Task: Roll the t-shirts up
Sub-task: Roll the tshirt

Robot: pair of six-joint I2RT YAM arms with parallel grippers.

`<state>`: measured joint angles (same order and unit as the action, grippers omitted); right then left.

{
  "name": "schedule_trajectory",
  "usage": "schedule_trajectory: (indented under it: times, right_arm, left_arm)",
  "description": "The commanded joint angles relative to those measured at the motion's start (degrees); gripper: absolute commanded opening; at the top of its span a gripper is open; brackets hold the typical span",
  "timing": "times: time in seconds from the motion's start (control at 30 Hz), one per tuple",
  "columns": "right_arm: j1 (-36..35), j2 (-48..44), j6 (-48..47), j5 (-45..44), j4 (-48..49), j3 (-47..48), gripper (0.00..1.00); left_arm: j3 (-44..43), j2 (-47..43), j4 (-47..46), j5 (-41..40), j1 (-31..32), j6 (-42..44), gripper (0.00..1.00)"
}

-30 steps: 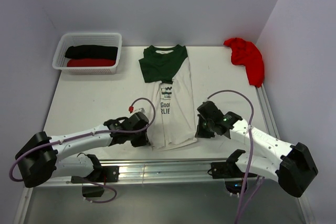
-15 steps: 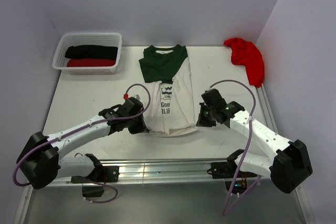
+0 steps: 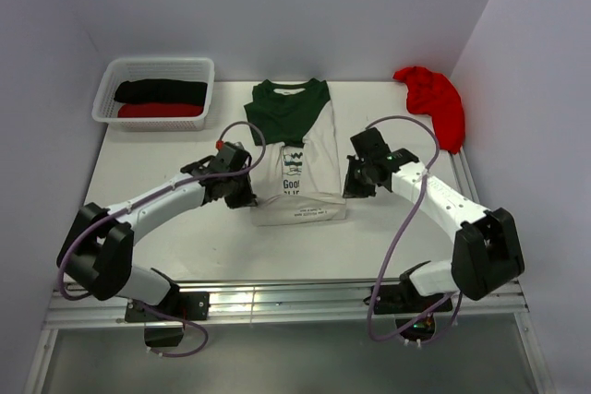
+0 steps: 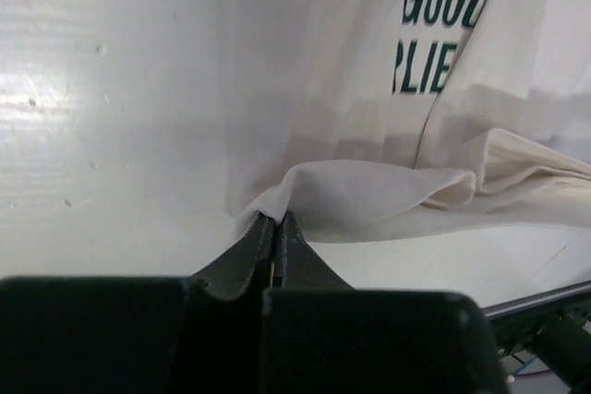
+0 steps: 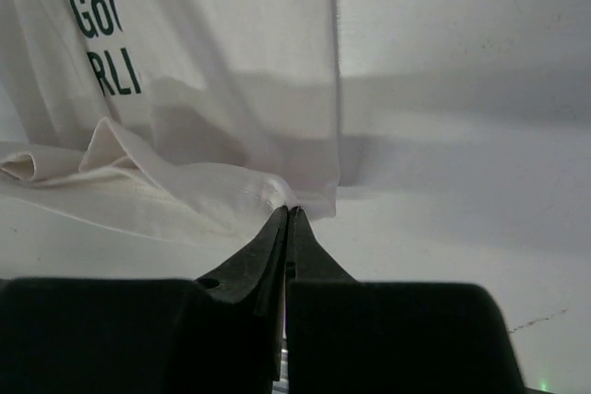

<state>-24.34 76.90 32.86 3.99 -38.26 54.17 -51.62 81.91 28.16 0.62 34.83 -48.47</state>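
White desk [image 3: 138,154] carries the white t-shirt [image 3: 309,149] at its middle, bottom hem doubled up over the print. Left tool [image 4: 277,219] and right tool [image 5: 289,213] are each clenched on one corner of that hem.

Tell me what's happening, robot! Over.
Left gripper shut on tee hem, right gripper too. Hem folded up toward print. Nothing in the way.

Your left arm [image 3: 157,205] and right arm [image 3: 434,200] both wear white shells between black joints, with bulky black housings toward the lower frame. A purple cable [image 3: 399,118] loops off each, and the black fingers [image 4: 242,256] taper thin.
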Motion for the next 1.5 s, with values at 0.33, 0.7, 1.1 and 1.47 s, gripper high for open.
schedule_trajectory:
  times: [0.33, 0.7, 1.1, 1.47]
  right_arm:
    - [1.92, 9.83, -2.45, -0.56, 1.87, 9.98, 0.0]
    - [3.95, 17.66, -2.45, -0.13, 3.98, 14.03, 0.02]
    - [9.57, 21.28, 3.43, 8.84, 11.18, 13.33, 0.24]
    - [12.12, 13.02, 3.27, 8.84, 15.49, 6.94, 0.51]
  left_arm:
    - [-9.9, 7.39, -2.5, -3.17, -3.28, 5.14, 0.0]
    - [-10.44, 11.34, -6.71, -1.94, -5.3, 5.84, 0.03]
    - [-7.62, 13.37, -18.57, 6.41, -9.25, 2.86, 0.43]
    - [-7.11, 7.4, -16.91, 3.51, -9.96, 4.7, 0.57]
